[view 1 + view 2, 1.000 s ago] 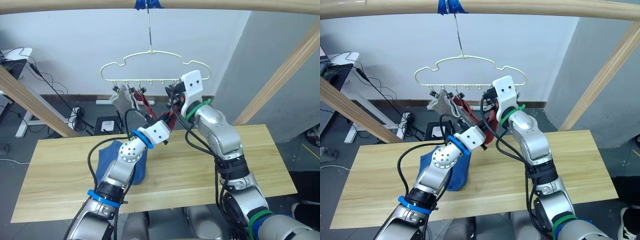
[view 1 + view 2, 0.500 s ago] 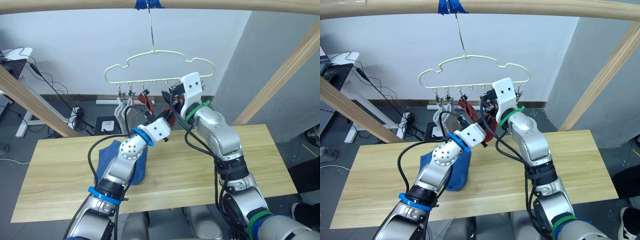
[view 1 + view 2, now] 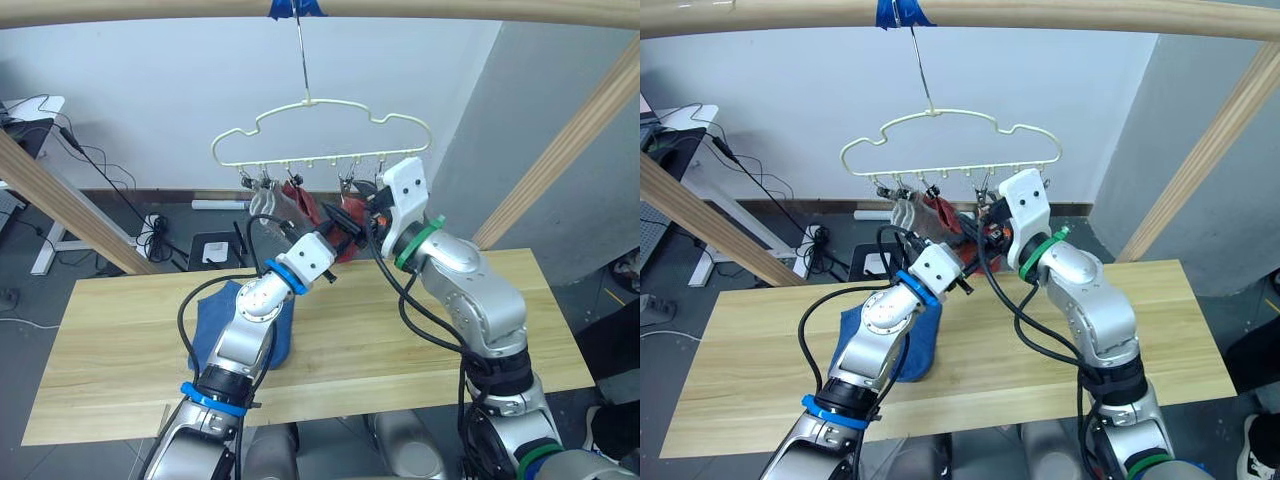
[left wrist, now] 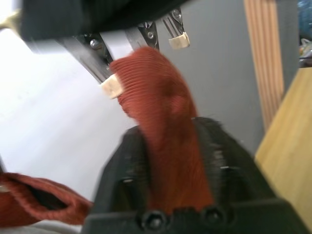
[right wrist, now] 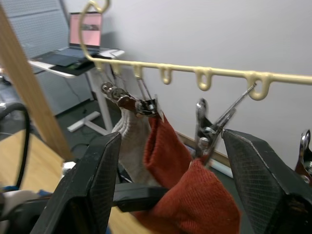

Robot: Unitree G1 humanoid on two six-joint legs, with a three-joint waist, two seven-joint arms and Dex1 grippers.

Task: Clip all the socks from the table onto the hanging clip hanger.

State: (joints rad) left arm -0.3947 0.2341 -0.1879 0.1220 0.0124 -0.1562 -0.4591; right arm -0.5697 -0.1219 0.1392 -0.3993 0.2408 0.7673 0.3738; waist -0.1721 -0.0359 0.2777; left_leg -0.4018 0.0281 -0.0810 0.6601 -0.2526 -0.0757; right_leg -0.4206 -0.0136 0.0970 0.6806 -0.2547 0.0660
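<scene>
Overhead, one thin pale yellow wire clip hanger (image 3: 320, 135) with a wavy cloud outline hangs by its long hook from a round wooden pole (image 3: 420, 10), carrying a row of small metal clips (image 5: 207, 127). Three socks are pinned near its left end: two light grey ribbed socks (image 3: 268, 206) and, just beside them, a rust-red knitted sock (image 3: 301, 200). A second rust-red ribbed sock (image 4: 165, 136) hangs between the two opening black fingers of the left gripper (image 4: 170, 161), its upper edge touching a clip's cream-tipped metal jaws. The right gripper (image 5: 170, 190) has its two black textured fingers (image 5: 95, 175) spread wide apart, one on each side of that sock and the clip above it. On the long light wooden plank table (image 3: 400, 340), with its visible grain, blue soft-fabric socks (image 3: 215, 320) lie in one heap under the left arm; how many are in it cannot be told. Compared with a second ago, the hanger has swung rightward, and the right gripper sits higher and further right below the clip row.
</scene>
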